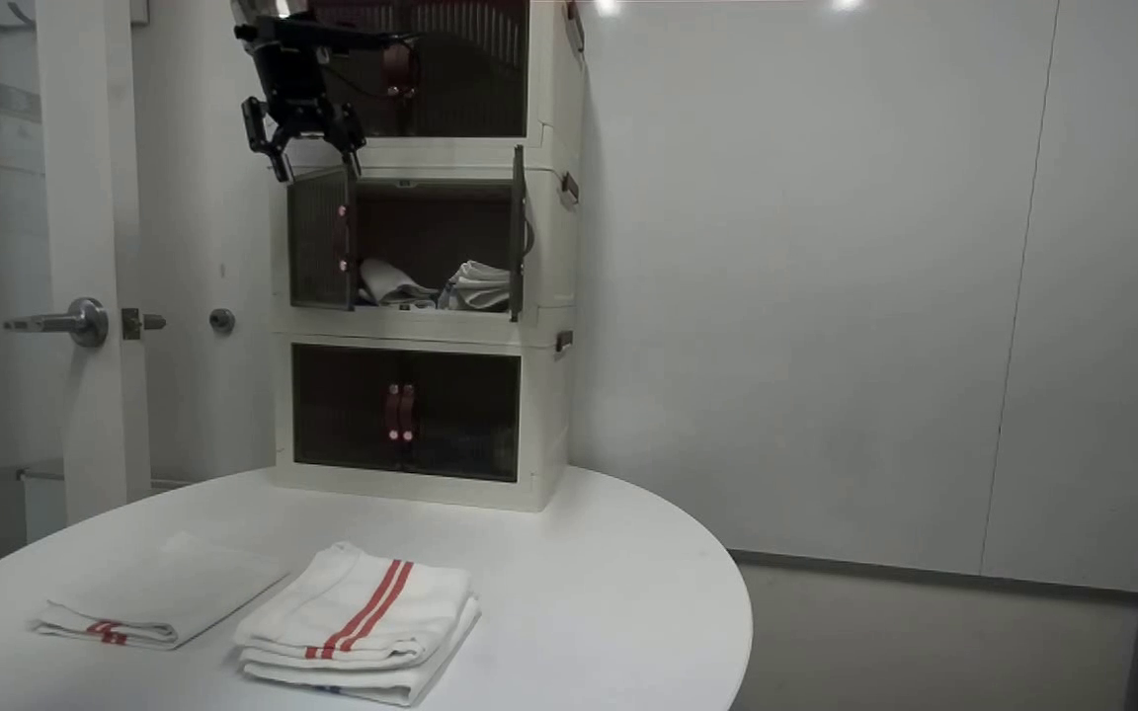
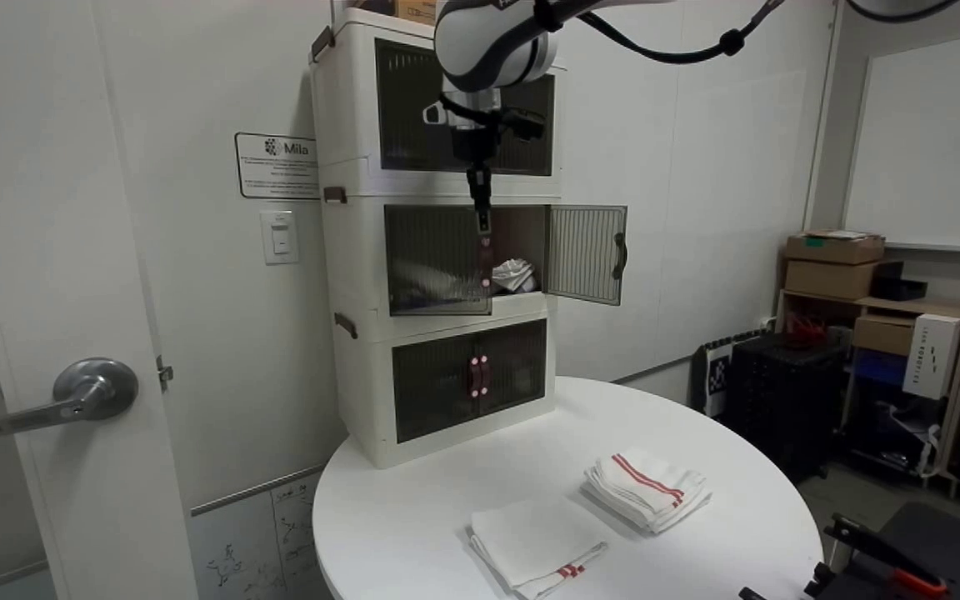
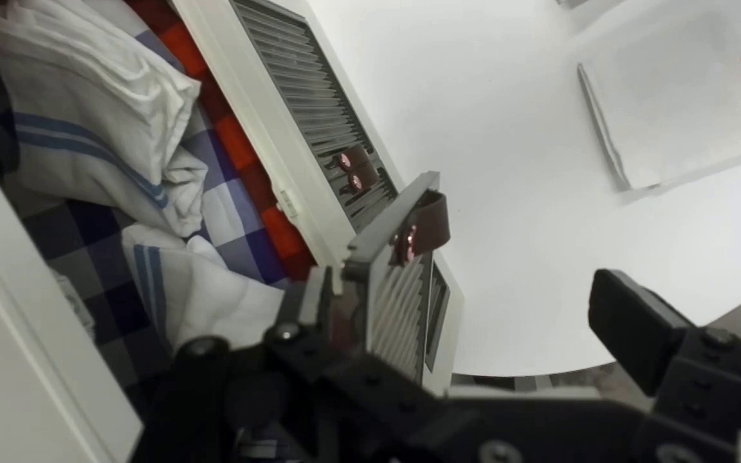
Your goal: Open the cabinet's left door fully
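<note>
Opening ajar left door [image 2: 437, 265]: step in hand; tool [image 1: 318, 172], jaws apart, apparently straddled it; next required outward push.

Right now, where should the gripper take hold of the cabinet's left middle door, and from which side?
Probably the free edge of the left door, near its top corner by the strap handle, coming from above with one finger inside and one outside. The door stands partly open, so that thin edge juts out, and the open gripper points down there, fingers either side.
</note>
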You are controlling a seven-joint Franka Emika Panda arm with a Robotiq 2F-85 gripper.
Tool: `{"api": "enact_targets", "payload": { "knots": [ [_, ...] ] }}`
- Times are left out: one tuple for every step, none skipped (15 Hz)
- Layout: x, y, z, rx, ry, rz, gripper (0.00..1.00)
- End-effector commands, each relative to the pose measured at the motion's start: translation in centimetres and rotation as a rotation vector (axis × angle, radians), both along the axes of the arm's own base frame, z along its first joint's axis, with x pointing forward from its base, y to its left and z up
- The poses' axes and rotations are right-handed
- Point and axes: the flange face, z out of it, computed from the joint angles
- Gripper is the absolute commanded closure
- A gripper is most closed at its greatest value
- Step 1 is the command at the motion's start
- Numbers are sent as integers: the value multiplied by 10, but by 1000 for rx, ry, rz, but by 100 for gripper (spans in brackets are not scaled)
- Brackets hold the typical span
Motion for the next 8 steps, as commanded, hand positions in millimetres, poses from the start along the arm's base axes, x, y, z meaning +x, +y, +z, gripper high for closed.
{"api": "enact_targets", "payload": {
  "knots": [
    [-11, 29, 6, 14, 73, -10, 0],
    [-17, 41, 7, 13, 92, -6, 0],
    [-22, 50, 7, 13, 106, -6, 0],
    [-26, 60, 7, 16, 120, -7, 0],
    [-30, 68, 7, 17, 130, -10, 0],
    [-34, 76, 7, 18, 144, -16, 0],
    [-37, 83, 7, 19, 155, -20, 0],
    [-40, 88, 7, 19, 168, -32, 0]
  ]
}}
